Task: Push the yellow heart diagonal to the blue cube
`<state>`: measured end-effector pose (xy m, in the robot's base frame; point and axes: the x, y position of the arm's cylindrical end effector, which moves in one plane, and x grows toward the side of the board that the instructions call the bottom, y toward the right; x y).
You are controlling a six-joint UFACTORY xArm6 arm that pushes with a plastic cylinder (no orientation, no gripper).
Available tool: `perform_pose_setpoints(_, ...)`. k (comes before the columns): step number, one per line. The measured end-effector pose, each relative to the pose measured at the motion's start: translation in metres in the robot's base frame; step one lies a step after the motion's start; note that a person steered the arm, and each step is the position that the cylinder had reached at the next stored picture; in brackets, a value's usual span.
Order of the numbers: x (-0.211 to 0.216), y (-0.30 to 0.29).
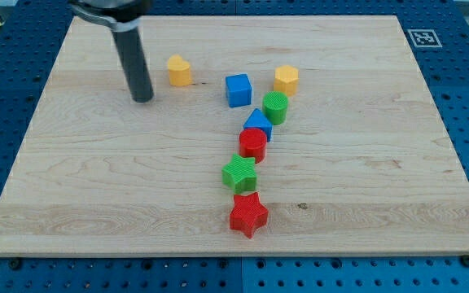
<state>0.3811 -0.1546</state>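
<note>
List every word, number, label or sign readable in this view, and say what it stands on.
No readable words or numbers.
Only sign: a black-and-white square fiducial marker on the blue surface just outside the wooden board's corner at the view's top right; it holds a pattern, not text.
The blocks carry no lettering.

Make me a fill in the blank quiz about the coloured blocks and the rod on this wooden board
My tip stands to the view's ____ of the yellow heart block.
Just right of the blue cube block sits a ____ hexagonal block.
The block nearest the view's bottom is the red ____.

Missing words: left; yellow; star
</note>
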Motion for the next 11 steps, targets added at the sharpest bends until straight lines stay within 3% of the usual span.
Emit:
perform_pose_setpoints(3, -0.033, 0.007)
perform_pose_setpoints(7, -0.036, 0.061)
perform_pose_setpoints(11, -0.036, 0.071)
